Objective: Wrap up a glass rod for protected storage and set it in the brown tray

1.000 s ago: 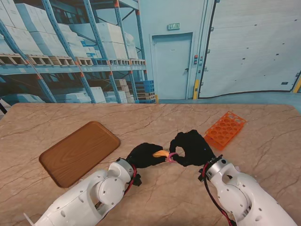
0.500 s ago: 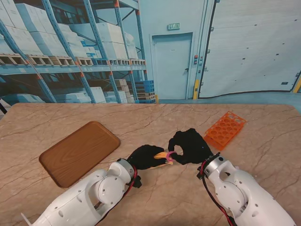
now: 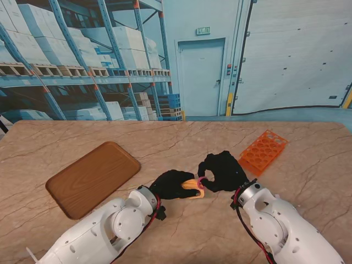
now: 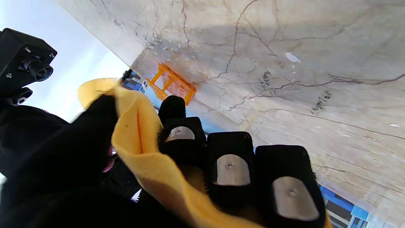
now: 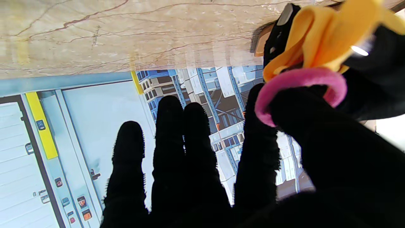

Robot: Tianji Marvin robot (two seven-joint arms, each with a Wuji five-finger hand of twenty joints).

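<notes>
Yellow wrap (image 3: 192,185) dropped lower, pinched in left fingers (image 3: 175,182).

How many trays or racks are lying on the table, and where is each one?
2. The brown tray lies on my left side, clear of both hands. The orange rack lies on my right, farther from me than the right hand. None seems hidden.

The right hand (image 5: 240,177) in its black glove has a pink band (image 5: 300,84) looped over the thumb and forefinger. The band touches a bunched yellow cloth (image 5: 329,41) gripped by the other gloved hand (image 5: 376,72). The marbled bench (image 5: 126,34) lies beyond.
</notes>
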